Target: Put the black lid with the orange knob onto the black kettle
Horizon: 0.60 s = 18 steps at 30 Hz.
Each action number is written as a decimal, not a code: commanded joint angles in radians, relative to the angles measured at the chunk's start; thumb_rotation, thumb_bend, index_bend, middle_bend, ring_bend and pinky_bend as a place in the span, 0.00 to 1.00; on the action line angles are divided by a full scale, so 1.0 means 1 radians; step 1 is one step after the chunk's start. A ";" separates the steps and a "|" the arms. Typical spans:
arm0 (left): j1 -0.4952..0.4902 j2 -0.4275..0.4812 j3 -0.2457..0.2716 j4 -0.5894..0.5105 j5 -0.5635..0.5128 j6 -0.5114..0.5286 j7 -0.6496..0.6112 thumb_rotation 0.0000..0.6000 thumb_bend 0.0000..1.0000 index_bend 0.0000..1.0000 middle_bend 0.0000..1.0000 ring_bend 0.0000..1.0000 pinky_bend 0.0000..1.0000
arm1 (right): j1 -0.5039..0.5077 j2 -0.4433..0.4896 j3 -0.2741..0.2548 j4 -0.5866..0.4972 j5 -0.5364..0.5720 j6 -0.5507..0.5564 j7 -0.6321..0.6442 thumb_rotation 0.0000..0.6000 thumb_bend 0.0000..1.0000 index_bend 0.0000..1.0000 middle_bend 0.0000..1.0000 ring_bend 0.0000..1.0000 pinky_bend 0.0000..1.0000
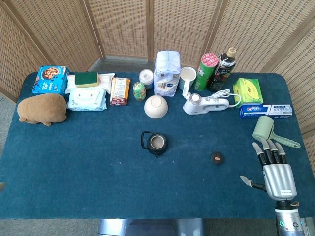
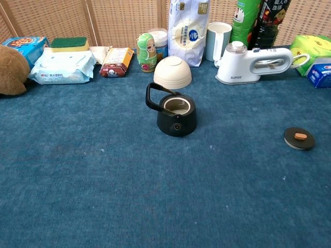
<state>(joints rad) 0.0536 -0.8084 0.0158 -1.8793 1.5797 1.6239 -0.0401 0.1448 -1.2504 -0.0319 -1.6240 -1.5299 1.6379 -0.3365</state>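
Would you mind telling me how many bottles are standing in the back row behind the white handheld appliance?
1: a dark bottle stands at the back right, beside the green canister. Others may be hidden behind the taller items.

This looks like a staged test area in a lab rather than a lived-in home. A table [image 1: 74, 167] covered in blue carpet-like cloth is enclosed by folding woven wicker screens [image 1: 123, 27]. Unrelated household goods line its far edge: a wet-wipes pack [image 1: 86, 100], a sponge [image 1: 86, 78], a handheld garment steamer [image 1: 205, 104], a toothpaste box [image 1: 266, 111], and what may be a plush toy [image 1: 42, 109].
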 commanded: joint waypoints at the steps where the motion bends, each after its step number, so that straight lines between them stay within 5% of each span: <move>1: 0.002 0.001 0.001 0.000 0.002 0.004 -0.001 1.00 0.14 0.00 0.00 0.00 0.05 | -0.004 0.000 0.010 -0.003 0.005 -0.012 0.013 0.56 0.00 0.09 0.01 0.00 0.00; 8: 0.006 0.005 0.001 -0.001 0.002 0.007 -0.017 1.00 0.14 0.00 0.00 0.00 0.05 | 0.007 -0.003 0.012 -0.010 0.004 -0.079 0.038 0.59 0.00 0.09 0.01 0.00 0.00; 18: -0.003 0.008 0.000 -0.014 -0.014 -0.019 -0.011 1.00 0.14 0.00 0.00 0.00 0.05 | 0.156 0.012 0.051 -0.109 0.066 -0.372 0.058 0.74 0.06 0.17 0.02 0.00 0.00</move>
<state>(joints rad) 0.0508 -0.8006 0.0161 -1.8936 1.5657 1.6048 -0.0510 0.2575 -1.2348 -0.0008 -1.7028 -1.4902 1.3206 -0.2578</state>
